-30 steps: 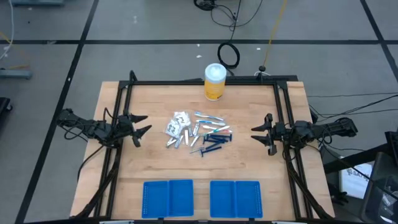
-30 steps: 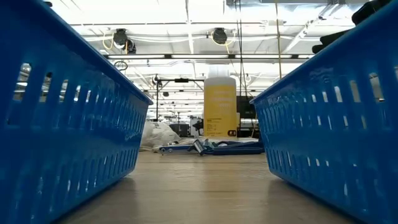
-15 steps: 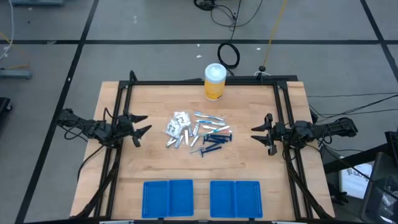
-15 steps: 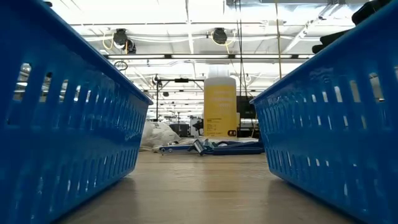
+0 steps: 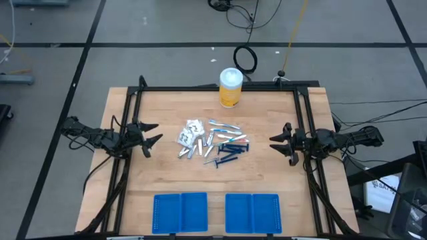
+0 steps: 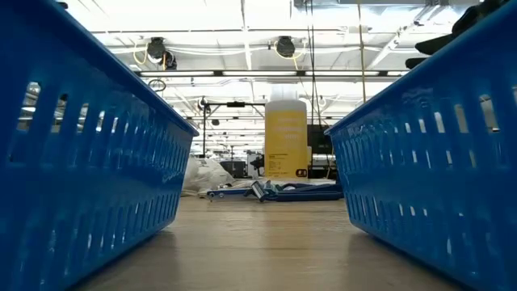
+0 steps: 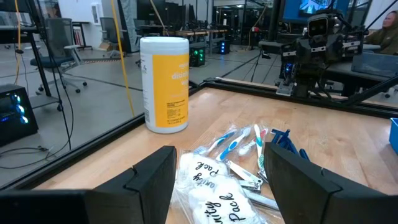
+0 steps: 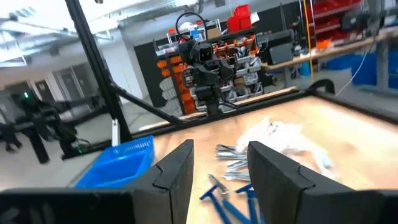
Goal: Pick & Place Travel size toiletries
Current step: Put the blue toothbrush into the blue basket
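Note:
The travel size toiletries (image 5: 212, 142) lie in a loose pile on the middle of the wooden table. White packets (image 7: 205, 193) are on its left side. Clear-wrapped brushes (image 7: 239, 140), silver pieces (image 8: 233, 155) and dark blue sticks (image 8: 217, 186) lie toward the right. My left gripper (image 5: 157, 132) hovers open at the table's left edge, pointing level at the pile (image 7: 236, 168). My right gripper (image 5: 272, 143) hovers open at the right edge, facing the pile (image 8: 261, 146). Neither has anything between its fingers.
A yellow canister (image 5: 230, 87) with a white lid stands at the far edge, behind the pile (image 6: 266, 190). Two blue trays (image 5: 180, 213) (image 5: 252, 213) sit side by side at the near edge. A black frame (image 5: 220, 87) rims the table. Bare wood lies between the pile and the trays.
My right gripper has rolled a little about its own pointing line while staying in place at the right edge. The pile and my left gripper have not moved.

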`<action>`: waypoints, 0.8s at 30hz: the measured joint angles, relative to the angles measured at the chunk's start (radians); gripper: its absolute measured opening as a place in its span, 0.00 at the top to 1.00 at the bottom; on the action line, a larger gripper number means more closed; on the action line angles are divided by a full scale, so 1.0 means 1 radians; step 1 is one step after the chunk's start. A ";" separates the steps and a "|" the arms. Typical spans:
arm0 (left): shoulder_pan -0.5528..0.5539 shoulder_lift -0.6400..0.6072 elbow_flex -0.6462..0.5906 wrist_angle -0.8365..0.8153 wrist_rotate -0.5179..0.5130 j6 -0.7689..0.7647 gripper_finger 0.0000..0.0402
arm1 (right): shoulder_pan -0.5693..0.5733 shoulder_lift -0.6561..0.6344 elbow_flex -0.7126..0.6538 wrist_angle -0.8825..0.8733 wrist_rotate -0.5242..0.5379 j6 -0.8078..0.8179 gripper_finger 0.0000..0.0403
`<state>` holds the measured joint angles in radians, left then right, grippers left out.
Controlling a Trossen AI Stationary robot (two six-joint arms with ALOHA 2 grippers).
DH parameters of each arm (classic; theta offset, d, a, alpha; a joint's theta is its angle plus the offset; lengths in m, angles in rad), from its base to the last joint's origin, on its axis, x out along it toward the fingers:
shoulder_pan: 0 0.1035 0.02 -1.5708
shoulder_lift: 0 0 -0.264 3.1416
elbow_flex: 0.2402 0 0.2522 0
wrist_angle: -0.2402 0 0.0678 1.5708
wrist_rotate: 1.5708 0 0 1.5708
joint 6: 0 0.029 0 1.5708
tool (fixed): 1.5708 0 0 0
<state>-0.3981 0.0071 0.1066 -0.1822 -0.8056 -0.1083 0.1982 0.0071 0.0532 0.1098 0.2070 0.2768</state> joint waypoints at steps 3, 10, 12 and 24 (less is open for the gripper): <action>0.000 0.000 0.000 0.000 0.000 0.000 0.40 | 0.000 0.000 0.000 -0.008 0.000 0.008 0.65; 0.000 0.000 0.000 0.000 0.000 0.000 0.40 | 0.000 0.000 0.000 -0.008 0.006 -0.012 0.65; 0.000 0.000 0.000 0.000 0.000 0.000 0.40 | 0.000 0.000 0.000 -0.007 0.006 -0.080 0.65; 0.000 0.000 0.000 0.000 0.000 0.000 0.40 | 0.000 0.085 -0.001 -0.004 0.182 -0.131 0.65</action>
<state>-0.3981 0.0071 0.1062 -0.1819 -0.8058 -0.1084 0.1978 0.0918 0.0521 0.1060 0.3889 0.1454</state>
